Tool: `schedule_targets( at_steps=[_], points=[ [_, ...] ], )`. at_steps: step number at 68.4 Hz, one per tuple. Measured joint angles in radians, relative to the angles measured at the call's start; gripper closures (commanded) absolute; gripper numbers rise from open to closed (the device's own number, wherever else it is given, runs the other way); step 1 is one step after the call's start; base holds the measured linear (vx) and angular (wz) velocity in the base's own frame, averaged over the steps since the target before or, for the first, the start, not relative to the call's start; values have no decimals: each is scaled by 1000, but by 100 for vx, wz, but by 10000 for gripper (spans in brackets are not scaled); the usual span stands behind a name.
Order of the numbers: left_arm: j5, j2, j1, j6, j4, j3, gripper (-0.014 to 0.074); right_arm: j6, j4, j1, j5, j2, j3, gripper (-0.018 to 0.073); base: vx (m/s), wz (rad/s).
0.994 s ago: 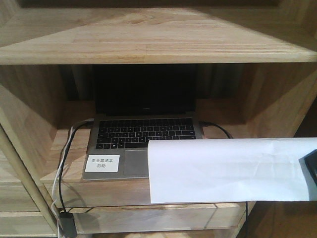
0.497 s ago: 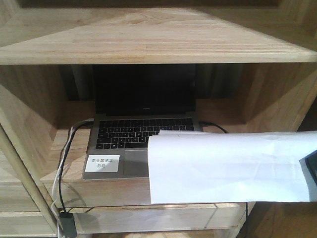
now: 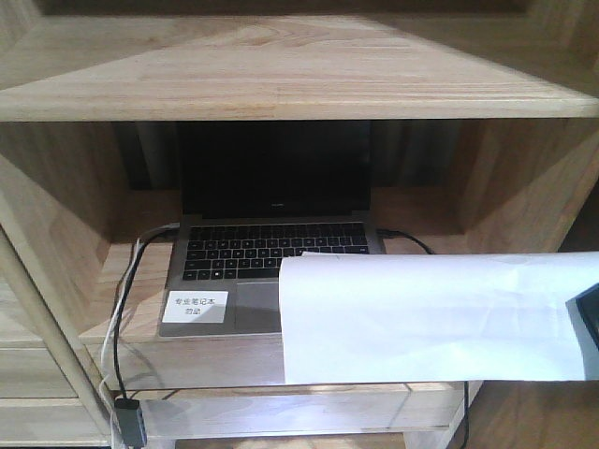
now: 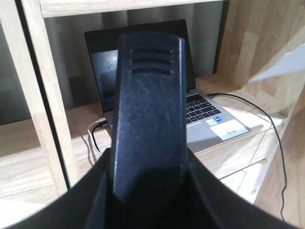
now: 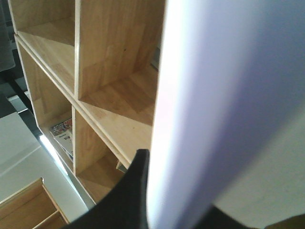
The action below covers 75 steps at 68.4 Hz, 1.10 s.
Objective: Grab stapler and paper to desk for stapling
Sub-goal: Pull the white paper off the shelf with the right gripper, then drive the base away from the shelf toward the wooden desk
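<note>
The stapler (image 4: 148, 109) is gripped at the left by the left hand (image 4: 148, 183), which is closed about its black body. Beyond it, the shelf unit (image 3: 281, 65) and laptop (image 3: 271, 248) are faced. The paper (image 3: 430, 318) is held in the air before them, and its far edge has been raised slightly over the last second (a tilt, it seems, not travel). At the right, its edge is pinched in the closed right hand (image 3: 588, 316). No tabletop is shown, so the carry is judged not yet done.

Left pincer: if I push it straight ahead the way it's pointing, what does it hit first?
Probably the open screen of the laptop. The stapler gripped in the left pincer points at it, so the stapler's tip would arrive before the pincer itself. Depth is hard to judge from the wrist view.
</note>
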Motion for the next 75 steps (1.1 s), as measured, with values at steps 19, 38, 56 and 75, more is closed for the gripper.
schedule_targets(
  at_steps=[19, 38, 56, 75],
  points=[
    [0, 0, 0, 0, 1, 0, 603, 0, 0, 0, 0, 0, 0, 564, -6, 5],
    [0, 0, 0, 0, 1, 0, 603, 0, -5, 0, 0, 0, 0, 564, -14, 10],
    [0, 0, 0, 0, 1, 0, 603, -1, -8, 0, 0, 0, 0, 564, -19, -6],
    [0, 0, 0, 0, 1, 0, 603, -1, -8, 0, 0, 0, 0, 564, -18, -4]
  ],
)
